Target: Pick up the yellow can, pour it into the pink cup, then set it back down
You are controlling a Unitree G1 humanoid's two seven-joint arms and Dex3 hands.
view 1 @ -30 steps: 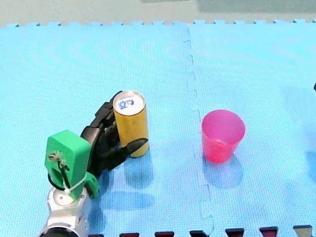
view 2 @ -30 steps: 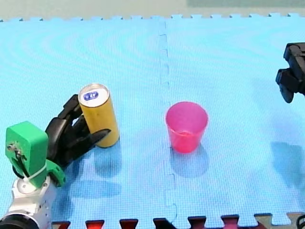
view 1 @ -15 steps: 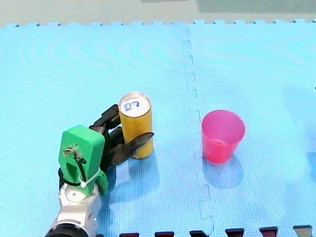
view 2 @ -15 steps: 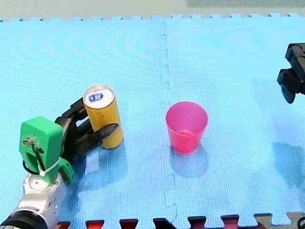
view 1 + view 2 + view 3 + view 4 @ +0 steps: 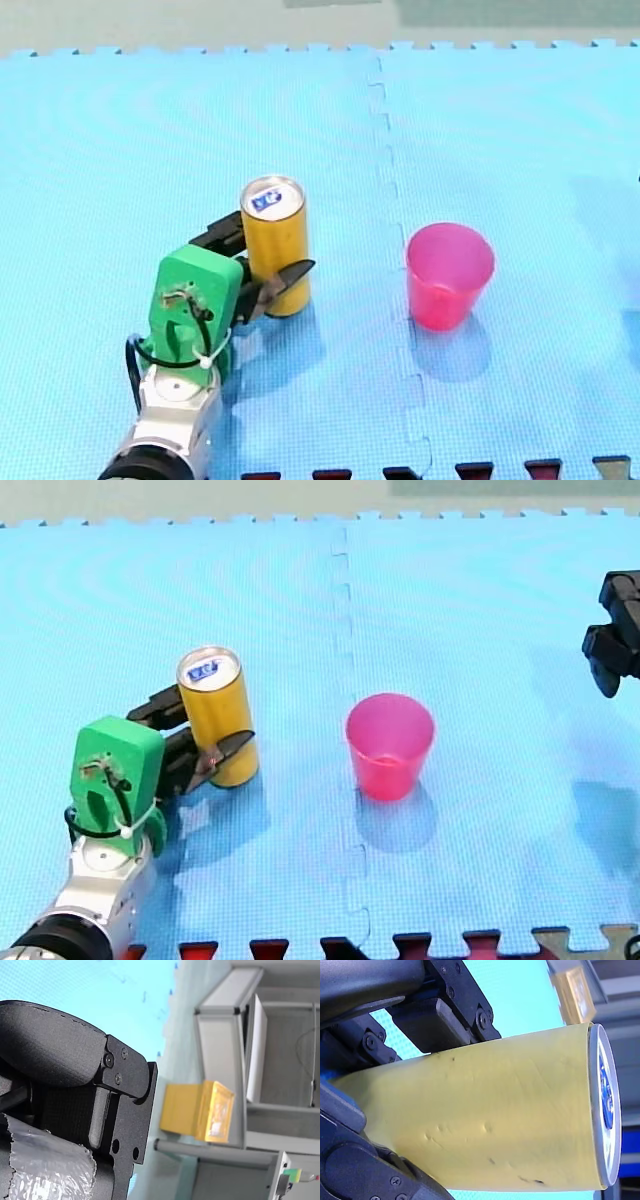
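My robot's left hand (image 5: 252, 290) grips the yellow can (image 5: 275, 245), its black fingers (image 5: 445, 1015) clamped on the lower half. The can stands upright on the blue foam mat (image 5: 500, 130), left of the pink cup (image 5: 449, 275) and well apart from it. The second wrist view adds small dents in the can's side. The second head view adds the right hand (image 5: 612, 630) over the mat's right side; I cannot tell its state.
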